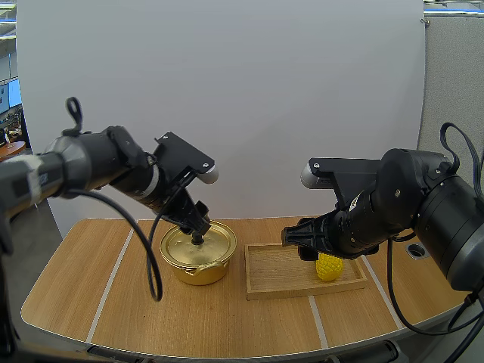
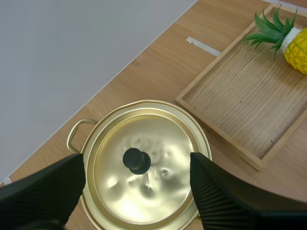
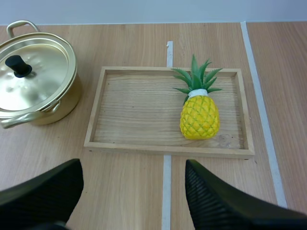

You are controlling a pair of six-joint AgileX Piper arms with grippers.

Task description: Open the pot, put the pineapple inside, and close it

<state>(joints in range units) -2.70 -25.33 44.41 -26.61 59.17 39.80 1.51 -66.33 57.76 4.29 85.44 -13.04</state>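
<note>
- Pot (image 1: 198, 254) – it stands on the left part of the table (image 1: 83, 287), just beside the tray, with its lid (image 2: 144, 167) on. The first step, opening, is the one in hand and not yet done.
- Your left gripper (image 2: 138, 165) hangs over the lid with its fingers spread wide, one on each side of the black knob (image 2: 136, 160), gripping nothing.
- The next move, as I judge it, is to lower until the tips flank the knob, close on it, then lift the lid straight up and set it aside on bare table, away from the pot's mouth.
- The wooden tray (image 3: 168, 149) lies just right of the pot, a narrow gap between them.
- The pineapple (image 3: 199, 117) lies on its side in the right half of the tray. Its long axis runs across the tray's short side, leaves pointing to the far rim and the yellow body nearer you.
- Your right gripper (image 3: 133, 172) hovers over the table at the tray's near rim, fingers apart and empty.
- For the pick later, I would turn that gripper to close across the yellow body – not along its length, and not on the leaves.
</note>
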